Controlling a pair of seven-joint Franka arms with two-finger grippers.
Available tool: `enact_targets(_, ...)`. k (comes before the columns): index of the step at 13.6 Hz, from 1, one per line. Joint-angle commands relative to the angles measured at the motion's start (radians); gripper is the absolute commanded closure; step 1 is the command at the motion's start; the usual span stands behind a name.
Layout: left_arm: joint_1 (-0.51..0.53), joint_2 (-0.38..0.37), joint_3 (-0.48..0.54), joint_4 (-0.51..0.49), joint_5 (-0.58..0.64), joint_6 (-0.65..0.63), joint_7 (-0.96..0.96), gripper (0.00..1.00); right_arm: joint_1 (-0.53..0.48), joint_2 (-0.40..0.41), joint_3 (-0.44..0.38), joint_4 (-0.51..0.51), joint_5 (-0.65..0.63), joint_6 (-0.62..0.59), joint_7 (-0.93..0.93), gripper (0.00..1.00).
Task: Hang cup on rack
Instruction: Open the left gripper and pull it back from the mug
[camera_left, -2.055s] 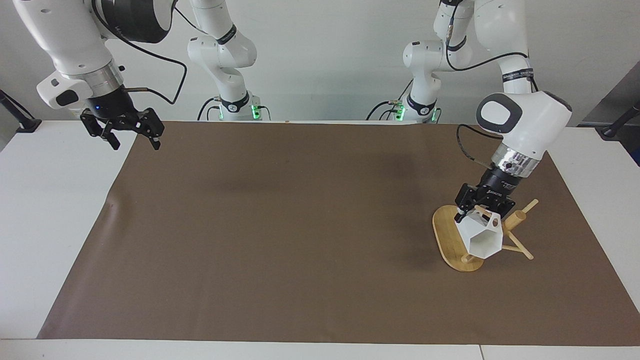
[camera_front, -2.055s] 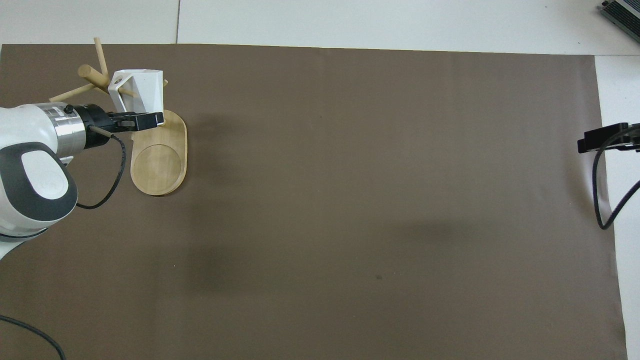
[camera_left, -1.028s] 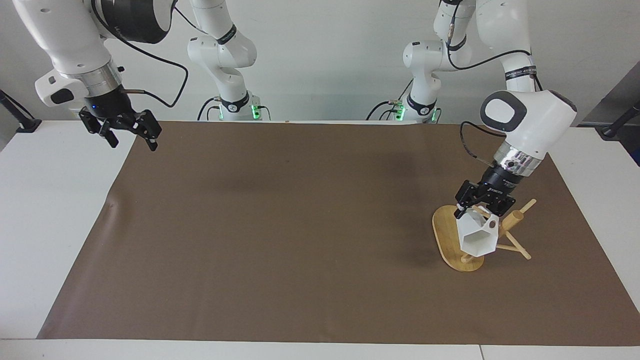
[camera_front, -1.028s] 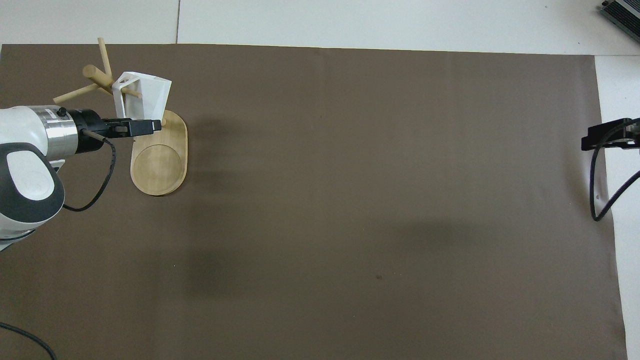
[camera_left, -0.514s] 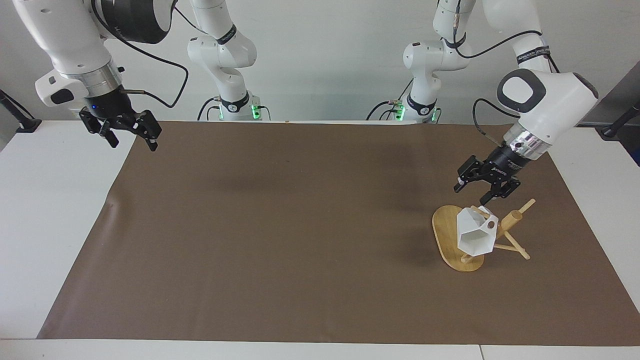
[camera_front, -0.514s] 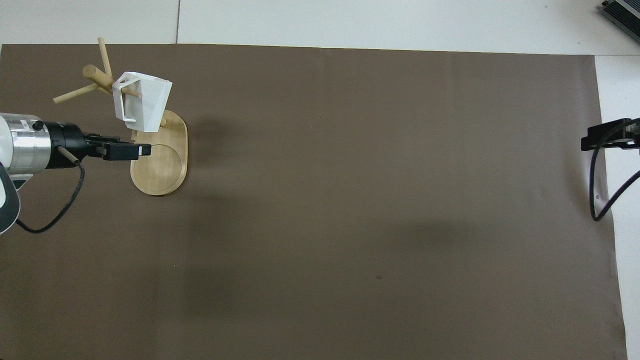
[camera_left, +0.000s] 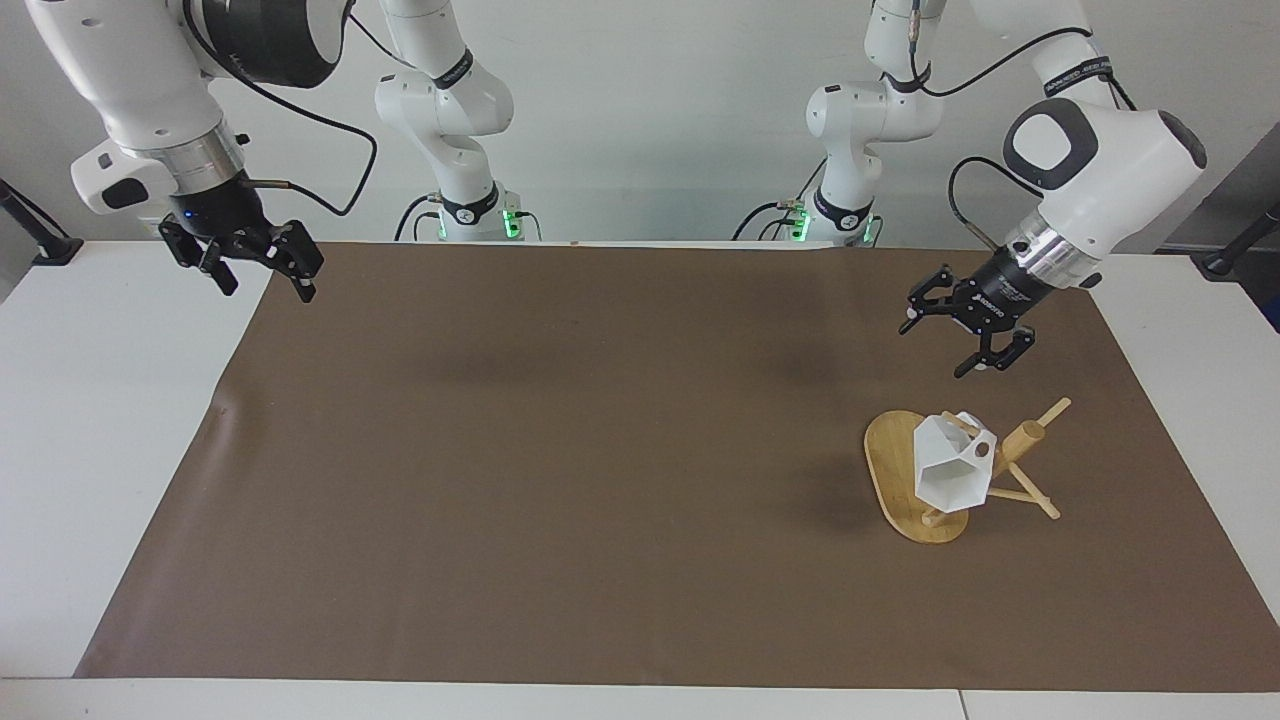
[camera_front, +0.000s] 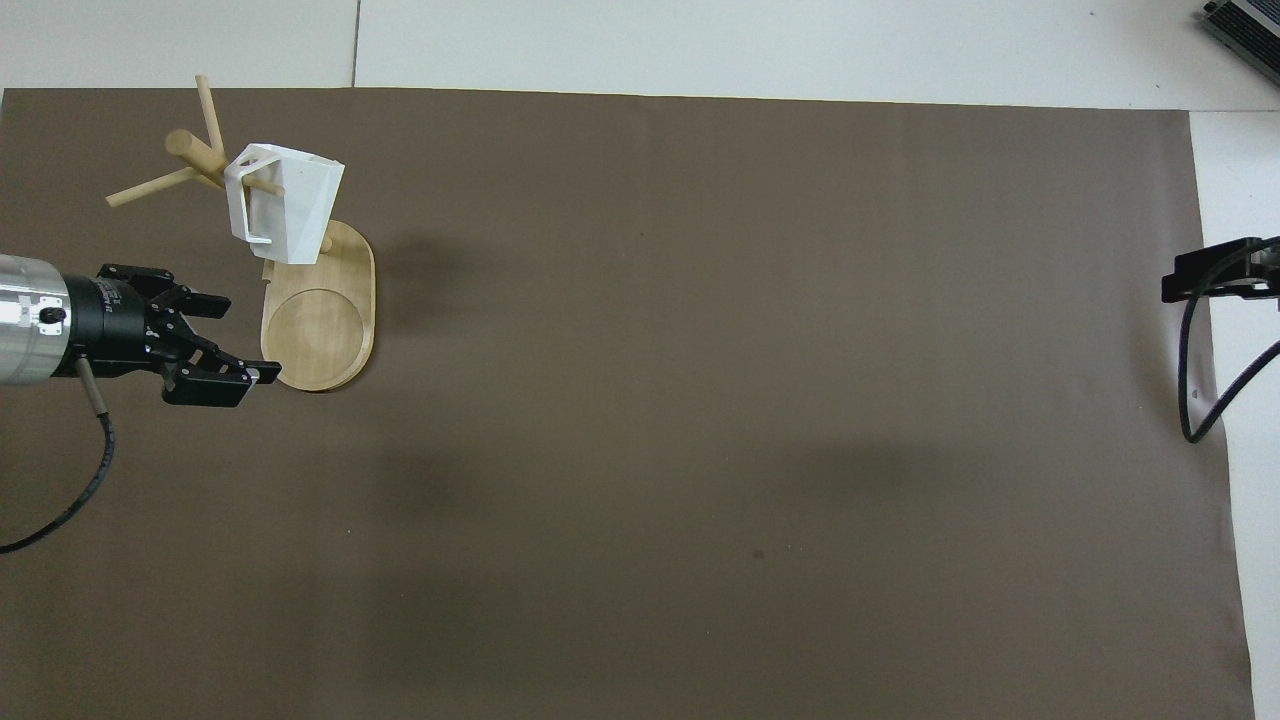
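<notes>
The white faceted cup hangs by its handle on a peg of the bamboo rack, which stands toward the left arm's end of the brown mat. No gripper touches the cup. My left gripper is open and empty in the air, over the mat beside the rack's base. My right gripper hangs open and empty over the mat's corner at the right arm's end; in the overhead view only its black tip shows.
A brown mat covers most of the white table. A black cable hangs from the right arm at the mat's edge.
My left gripper let go of the cup, opened wide and drew up and back toward the robots. The cup stayed hanging on the peg and settled slightly. The right arm has stayed put.
</notes>
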Motion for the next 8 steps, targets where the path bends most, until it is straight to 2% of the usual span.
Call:
enact_targets(1,-0.001,-0.052,-0.002,-0.021,0.046,-0.063,0.19,0.02,-0.002,-0.025,0.003,-0.029,-0.002,0.001,0.012,0.0)
enact_targets(8,0.005,-0.067,-0.004,0.01,0.166,-0.18,0.703,0.0,-0.002,-0.025,0.003,-0.029,-0.002,0.003,0.015,0.0)
